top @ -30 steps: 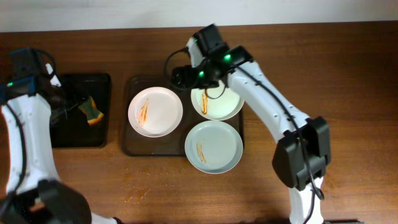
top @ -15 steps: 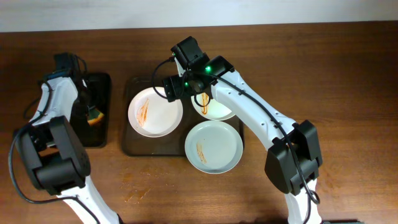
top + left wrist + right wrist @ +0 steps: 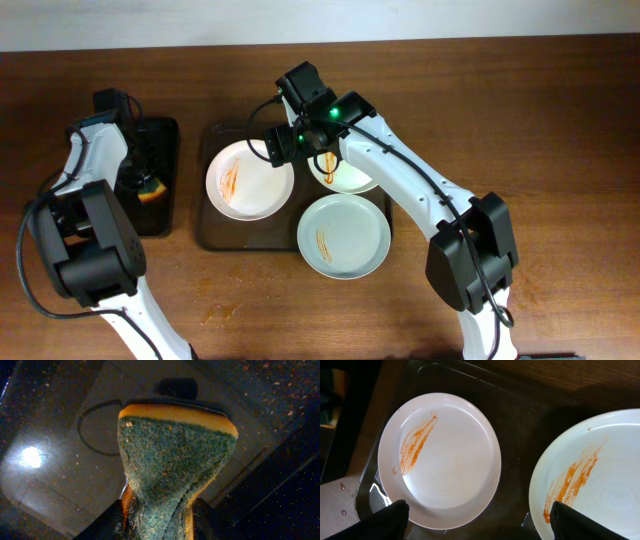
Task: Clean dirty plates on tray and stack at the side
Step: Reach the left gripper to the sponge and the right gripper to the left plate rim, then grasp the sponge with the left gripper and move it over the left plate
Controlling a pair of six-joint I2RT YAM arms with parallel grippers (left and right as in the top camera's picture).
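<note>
Three sauce-streaked plates lie on the large dark tray (image 3: 205, 235): a white plate (image 3: 250, 180) at left, a white plate (image 3: 355, 178) at far right partly under my right arm, and a pale blue-green plate (image 3: 343, 235) in front. My right gripper (image 3: 283, 145) is open and empty above the tray. In the right wrist view it (image 3: 477, 508) hangs between the left white plate (image 3: 440, 460) and the far right white plate (image 3: 600, 485). My left gripper (image 3: 137, 168) is closing on a green-and-orange sponge (image 3: 151, 188), which fills the left wrist view (image 3: 175, 460) above the jaws (image 3: 157, 522).
A smaller narrow black tray (image 3: 165, 215) stands left of the large tray, with the sponge over it. In the left wrist view its glossy floor (image 3: 50, 460) lies under the sponge. Brown table wood (image 3: 560, 150) surrounds both trays. A small sauce smear (image 3: 218, 315) marks the front of the table.
My right gripper barely moved and stayed between the two white plates. My left arm came down over the black tray. The sponge stayed nearly in place.
</note>
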